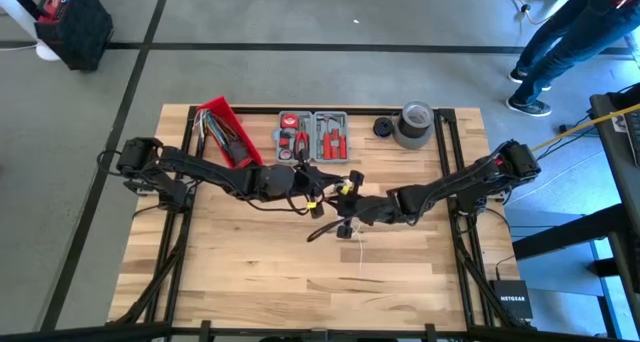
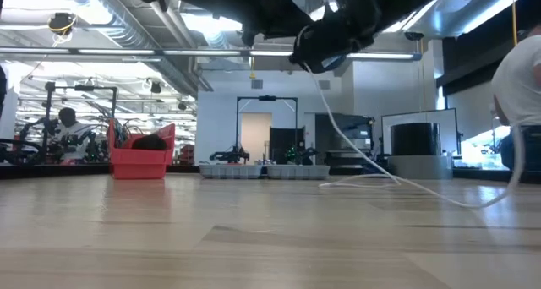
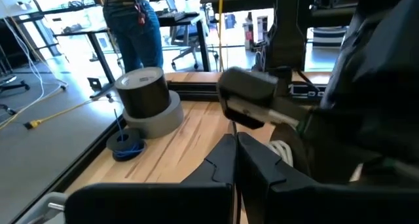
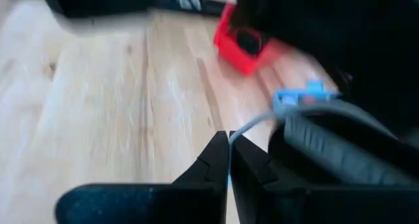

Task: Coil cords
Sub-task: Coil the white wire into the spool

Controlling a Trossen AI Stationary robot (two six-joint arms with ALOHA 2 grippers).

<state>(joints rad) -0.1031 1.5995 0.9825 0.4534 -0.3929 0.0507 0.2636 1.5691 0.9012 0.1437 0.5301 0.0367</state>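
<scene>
Fingers of both dark grippers — left (image 1: 318,204), right (image 1: 345,222) — are pinched shut on the thin white cord (image 2: 355,154) above the wooden table's (image 1: 250,272) middle, its tail trailing uncoiled — coiling looks barely begun.

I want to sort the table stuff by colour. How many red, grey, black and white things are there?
Red: 1, red plastic bin
Grey: 2, grey tool tray, grey tape roll
Black: 2, small black spool, black tape roll
White: 1, thin white cord
Total: 6

robotics lab: exposed ceiling ducts (image 2: 76,2), other robot rigs (image 2: 266,124), concrete floor (image 1: 300,22)
</scene>
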